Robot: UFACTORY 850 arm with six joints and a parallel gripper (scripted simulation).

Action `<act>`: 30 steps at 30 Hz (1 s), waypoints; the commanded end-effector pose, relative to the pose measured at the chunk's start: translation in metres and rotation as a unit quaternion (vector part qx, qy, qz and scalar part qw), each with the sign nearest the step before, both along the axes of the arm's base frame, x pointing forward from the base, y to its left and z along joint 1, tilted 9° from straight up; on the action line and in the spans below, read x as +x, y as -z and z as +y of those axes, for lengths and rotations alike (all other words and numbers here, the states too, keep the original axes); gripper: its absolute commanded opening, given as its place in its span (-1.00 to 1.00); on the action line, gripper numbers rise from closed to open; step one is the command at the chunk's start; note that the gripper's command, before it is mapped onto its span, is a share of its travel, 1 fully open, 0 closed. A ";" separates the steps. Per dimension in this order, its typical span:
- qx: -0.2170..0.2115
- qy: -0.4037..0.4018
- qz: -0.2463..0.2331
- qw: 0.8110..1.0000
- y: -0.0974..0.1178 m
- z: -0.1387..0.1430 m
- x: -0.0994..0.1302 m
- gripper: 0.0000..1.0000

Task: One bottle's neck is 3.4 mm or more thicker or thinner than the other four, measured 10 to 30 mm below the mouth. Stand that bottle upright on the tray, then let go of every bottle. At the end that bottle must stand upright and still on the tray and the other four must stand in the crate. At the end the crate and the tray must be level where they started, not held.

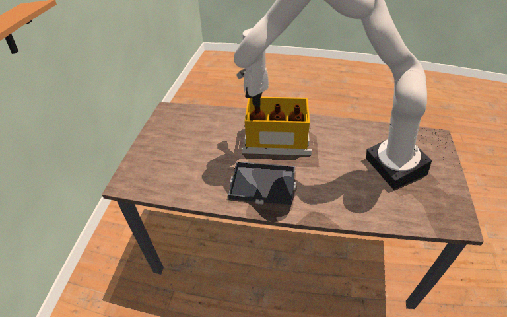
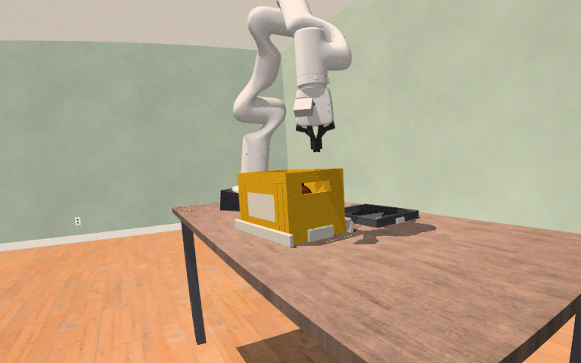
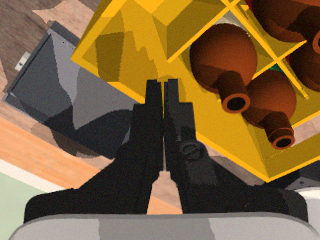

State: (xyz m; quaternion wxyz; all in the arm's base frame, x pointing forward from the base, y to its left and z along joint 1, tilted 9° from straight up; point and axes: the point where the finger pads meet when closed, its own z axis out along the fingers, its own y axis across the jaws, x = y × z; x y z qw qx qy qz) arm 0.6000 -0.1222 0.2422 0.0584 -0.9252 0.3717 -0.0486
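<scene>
Bottles: five brown bottles (image 1: 277, 115) (image 2: 305, 188) (image 3: 223, 57) stood in the crate, three in the far row and two in the near row as seen from the top; which neck was the odd one could not be told.
Crate: the yellow crate (image 1: 254, 136) (image 2: 315, 214) (image 3: 225, 145) sat level on the table, with white strips (image 1: 276, 152) (image 2: 321, 233) low along its sides.
Claw: the black claw (image 1: 257, 104) (image 2: 316, 150) (image 3: 163, 99) pointed down above the crate's left end in the top view, its fingers together with nothing between them.
Tray: the dark tray (image 1: 243, 188) (image 2: 377, 220) (image 3: 90, 90) lay flat on the near side of the crate in the top view, apart from it, and held no bottle.
Arm: the white arm (image 1: 409, 89) (image 2: 256, 85) arched over from its black base (image 1: 394, 182) (image 2: 229, 200), right of the crate in the top view.
Table: the brown wooden table (image 1: 179, 149) (image 2: 428, 265) (image 3: 20, 20) carried crate, tray and base.
</scene>
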 end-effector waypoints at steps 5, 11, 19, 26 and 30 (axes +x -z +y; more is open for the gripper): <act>0.000 0.000 -0.001 1.000 -0.001 0.000 0.001 -1.00; 0.000 0.000 -0.001 1.000 0.003 -0.020 -0.025 -1.00; 0.001 -0.001 -0.001 1.000 0.012 -0.054 -0.080 -1.00; 0.000 -0.001 -0.001 1.000 0.020 -0.074 -0.126 -1.00; 0.000 0.000 -0.001 1.000 0.026 -0.084 -0.156 -1.00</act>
